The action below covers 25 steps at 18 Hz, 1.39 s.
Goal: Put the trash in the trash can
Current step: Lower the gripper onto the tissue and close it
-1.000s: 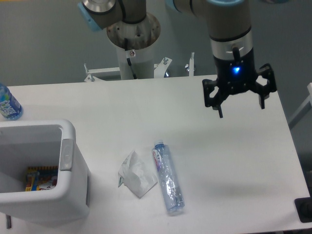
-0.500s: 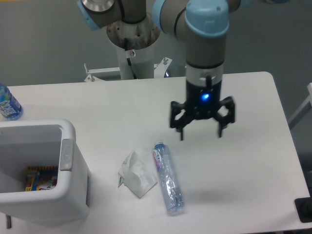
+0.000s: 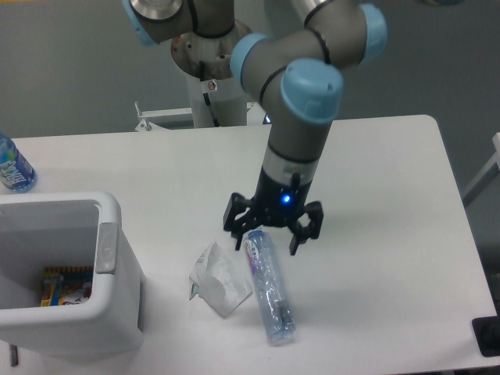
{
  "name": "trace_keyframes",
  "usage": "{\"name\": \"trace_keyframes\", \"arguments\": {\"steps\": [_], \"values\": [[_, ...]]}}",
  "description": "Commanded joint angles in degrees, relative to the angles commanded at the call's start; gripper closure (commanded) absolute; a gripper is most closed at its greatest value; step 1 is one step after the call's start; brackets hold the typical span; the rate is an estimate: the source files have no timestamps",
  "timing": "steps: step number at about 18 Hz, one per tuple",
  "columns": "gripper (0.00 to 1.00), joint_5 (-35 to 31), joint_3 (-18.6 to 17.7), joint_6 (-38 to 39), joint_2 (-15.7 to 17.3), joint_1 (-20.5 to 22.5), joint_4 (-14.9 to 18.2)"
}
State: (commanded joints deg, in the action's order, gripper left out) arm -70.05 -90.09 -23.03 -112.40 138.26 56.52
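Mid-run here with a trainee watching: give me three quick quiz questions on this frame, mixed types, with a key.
1. True or false: the gripper is open, fingers still well above the crushed bottle.
2. Which lies nearer the trash can: A) the crumpled wrapper, B) the crushed bottle?
3. Fill in: the intact blue water bottle stands at the table's far ____ edge in the image.

Key:
1. True; nothing is lifted yet.
2. A.
3. Left.

End effector [image 3: 266,241] well above the table, fingers spread
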Motion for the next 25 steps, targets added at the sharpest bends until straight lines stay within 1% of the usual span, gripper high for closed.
{"name": "trace_keyframes", "arguments": {"steps": [3,6,8,12,16,18,21,22,24,25], "values": [[0.00,-0.5,-0.3,1.4,-2.5,-2.0,-2.0],[0.00,-0.6,-0.1,2.5,-3.9,-2.2,-2.2],[0.00,-0.7,-0.2,3.9,-4.8,-2.5,-3.1],[0.00,-6.6,-0.1,4.7,-6.4,-5.4,-3.7],[0.00,-7.9,-0.3,5.8,-7.7,-5.8,-4.3],[0.00,-9.7,-0.3,6.2,-8.5,-7.1,-4.7],[0.00,-10.4,-0.3,6.3,-8.9,-7.4,-4.7],[0.08,-10.5,-0.3,6.4,-9.0,-7.4,-4.6],[0.44,-10.5,-0.3,7.6,-9.0,-7.4,-4.5],[0.59,-10.5,-0.3,8.3,-8.8,-7.4,-4.5]]}}
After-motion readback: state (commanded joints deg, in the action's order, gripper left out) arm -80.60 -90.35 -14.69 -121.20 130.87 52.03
